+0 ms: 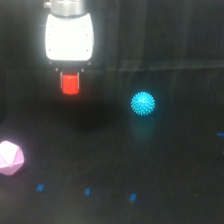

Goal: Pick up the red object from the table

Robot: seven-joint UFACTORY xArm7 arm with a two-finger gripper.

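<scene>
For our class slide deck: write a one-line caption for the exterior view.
Pincer holding the red object above the table, with blue spiky ball and pink polyhedron below.

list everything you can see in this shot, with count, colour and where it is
red object: 1, bright red-orange, upper part of the exterior view's left, right under the white claw body, looks raised above the table
spiky ball: 1, cyan, near the centre, toward the exterior view's right of the red object
faceted polyhedron: 1, pink, at the exterior view's left edge, lower down, on the table
small marks: a few, blue, scattered along the bottom and at the right edge
table: 1, dark black matte, fills the view
claw: 1, white body, top left; fingers too dark to make out
</scene>
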